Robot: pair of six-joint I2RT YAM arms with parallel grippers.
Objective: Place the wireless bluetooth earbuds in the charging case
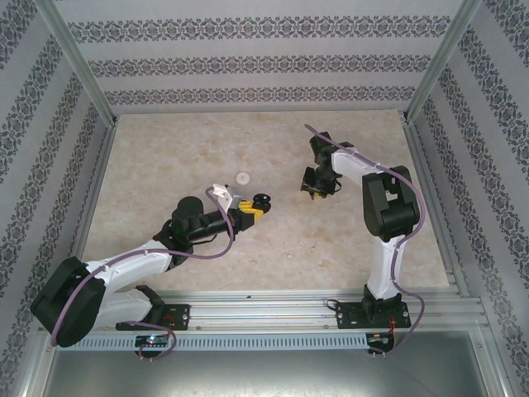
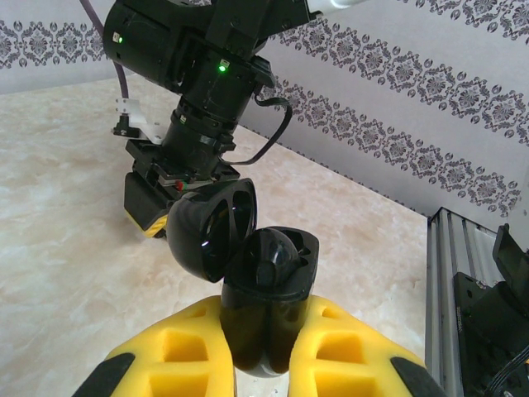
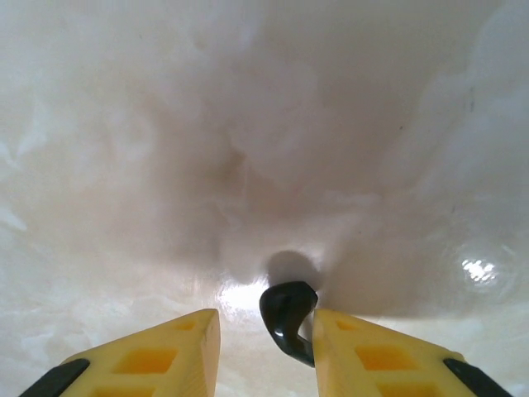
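No legible text, label, brand, number or sign anywhere. Between the left fingers (image 2: 178,351), a glossy black charging case (image 2: 269,289), plain on lid and body. Beyond those fingertips, two green lights (image 2: 221,68) on the right arm's housing (image 2: 165,41). Beside it a small white part (image 2: 126,112), perhaps with tiny print, too blurred to read. Ahead of the right fingers (image 3: 157,356), marbled table (image 3: 248,124), unmarked.
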